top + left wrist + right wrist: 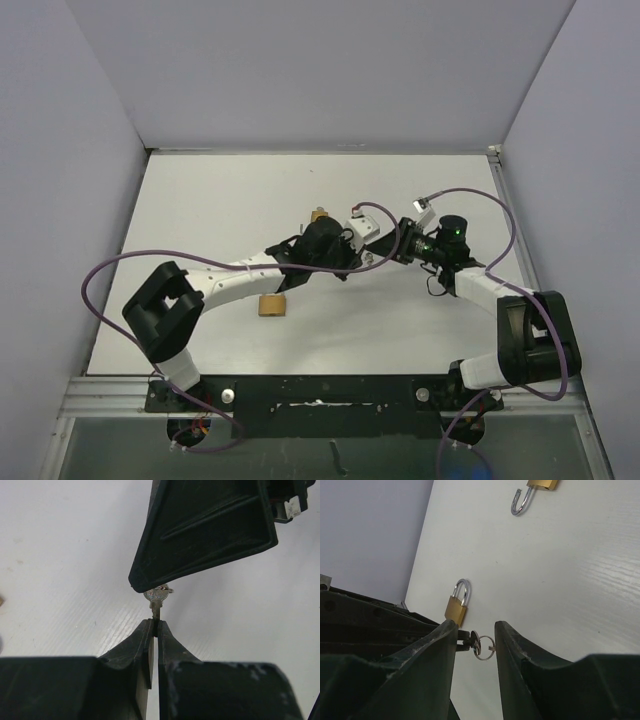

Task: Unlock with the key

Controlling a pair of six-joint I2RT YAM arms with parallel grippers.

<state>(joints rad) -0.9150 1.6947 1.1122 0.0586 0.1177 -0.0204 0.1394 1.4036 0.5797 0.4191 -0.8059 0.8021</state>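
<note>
Two arms meeting tip to tip over the middle of the white counter [200, 200]: left arm [235, 275] in from the near left, right arm [475, 290] in from the near right.

Left jaws closed tight on the key [156, 602], pinching the blade at the very tips, with the round head and the key ring [492, 648] poking out beyond. Key clear of the counter, in the air between the two arms, about mid-counter.

Right jaws open, parted to either side of the key's head and ring, gripping nothing. From the right wrist, head and ring sitting in the gap between them, ring close to one finger. Cannot tell whether it touches. From the left wrist, one right-arm finger [200, 535] looming just past the key head, its tip at or almost at the ring.

Two brass padlocks flat on the counter, well apart. From above: near padlock [270, 305] just on the near side of the left arm, far padlock [320, 214] peeping out on the far side of the left wrist, mostly hidden. From the right wrist: shut padlock [456, 611] with its shackle down in the body, lying just beside the left jaws and close to the key. Open padlock [542, 484] farther off at the edge of that view, its shackle swung out in a hook. Cannot tell which of these is the near one and which the far one. Key apart from both padlocks.
</note>
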